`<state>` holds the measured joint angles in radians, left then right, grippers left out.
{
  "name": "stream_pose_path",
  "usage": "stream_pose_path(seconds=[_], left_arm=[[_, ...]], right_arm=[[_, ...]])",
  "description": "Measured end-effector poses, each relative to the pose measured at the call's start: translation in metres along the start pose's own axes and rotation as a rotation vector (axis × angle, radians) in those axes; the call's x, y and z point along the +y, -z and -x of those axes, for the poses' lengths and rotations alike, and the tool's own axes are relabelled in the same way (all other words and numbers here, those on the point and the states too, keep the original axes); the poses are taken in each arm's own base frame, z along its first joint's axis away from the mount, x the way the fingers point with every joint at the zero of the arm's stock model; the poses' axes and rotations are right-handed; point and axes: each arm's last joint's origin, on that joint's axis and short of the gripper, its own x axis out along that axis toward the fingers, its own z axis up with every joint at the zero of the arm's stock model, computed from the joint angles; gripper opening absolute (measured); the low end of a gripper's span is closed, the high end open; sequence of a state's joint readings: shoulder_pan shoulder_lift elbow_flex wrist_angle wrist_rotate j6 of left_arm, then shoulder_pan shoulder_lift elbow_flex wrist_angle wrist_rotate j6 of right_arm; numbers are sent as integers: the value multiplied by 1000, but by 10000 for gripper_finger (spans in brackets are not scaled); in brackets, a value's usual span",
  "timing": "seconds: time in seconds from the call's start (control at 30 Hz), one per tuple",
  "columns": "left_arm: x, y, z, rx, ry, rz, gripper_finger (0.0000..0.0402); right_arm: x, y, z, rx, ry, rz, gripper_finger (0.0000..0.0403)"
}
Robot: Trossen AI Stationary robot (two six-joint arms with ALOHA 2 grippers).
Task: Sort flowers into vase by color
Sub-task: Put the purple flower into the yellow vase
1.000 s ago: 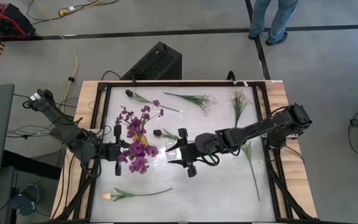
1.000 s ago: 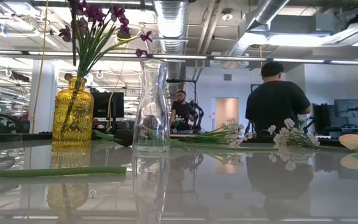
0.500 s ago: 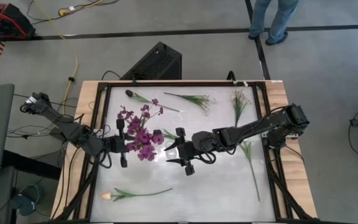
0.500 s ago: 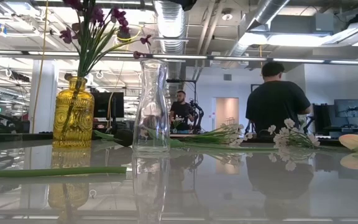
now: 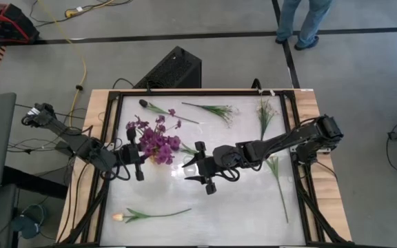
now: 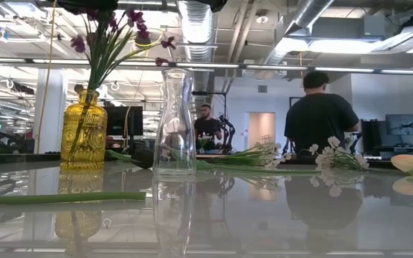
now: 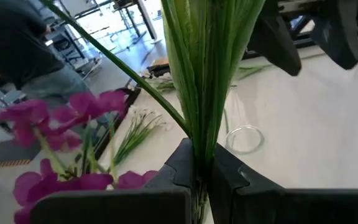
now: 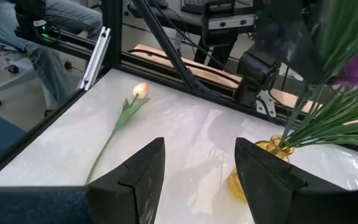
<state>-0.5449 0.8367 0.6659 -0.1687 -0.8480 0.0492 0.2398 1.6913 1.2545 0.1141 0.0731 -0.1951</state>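
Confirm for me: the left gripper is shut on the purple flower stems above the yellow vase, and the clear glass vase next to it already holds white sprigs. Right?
Not quite. The left gripper is shut on the purple flower stems above the yellow vase, but the clear glass vase is empty, as the low view shows. The white sprigs lie on the table.

Two dark arms, matte black throughout.

Left arm point(image 5: 81, 145) & right arm point(image 5: 281, 143): slim black links w/ bulkier rounded joints, thin black cables looped along them. Each ends in a short crossbar w/ two fingers. Left fingers point(image 7: 229, 180): black, flat-faced, angular, chamfered edges. Right fingers point(image 8: 263, 174): black, broad at base, tapering to blunt tips, smooth faces. No markings or screws legible.
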Motion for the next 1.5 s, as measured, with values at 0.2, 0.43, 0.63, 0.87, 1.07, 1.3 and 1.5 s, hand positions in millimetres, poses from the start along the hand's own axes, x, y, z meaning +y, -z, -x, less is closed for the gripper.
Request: stream_pose_path(seconds=[0.2, 0.43, 0.63, 0.87, 1.07, 1.3, 1.5], left_arm=[[1, 0, 0, -1, -32, 57, 2], [3, 1, 0, 4, -110, 110, 2], [6, 0, 2, -5, -143, 146, 2], [15, -4, 9, -40, -151, 175, 2], [14, -2, 9, -27, -152, 211, 2], [14, 4, 8, 2, -182, 298, 2], [15, 10, 9, 34, -214, 305, 2]], right_arm=[[0, 0, 0, 5, 0, 0, 218], [0, 1, 0, 8, -1, 0, 218], [0, 2, 0, 23, -4, -2, 218], [0, 3, 0, 27, -3, -2, 218], [-5, 3, 0, 29, 8, -5, 218], [-5, 3, 0, 29, 8, 9, 218], [-5, 3, 0, 29, 8, 10, 218]])
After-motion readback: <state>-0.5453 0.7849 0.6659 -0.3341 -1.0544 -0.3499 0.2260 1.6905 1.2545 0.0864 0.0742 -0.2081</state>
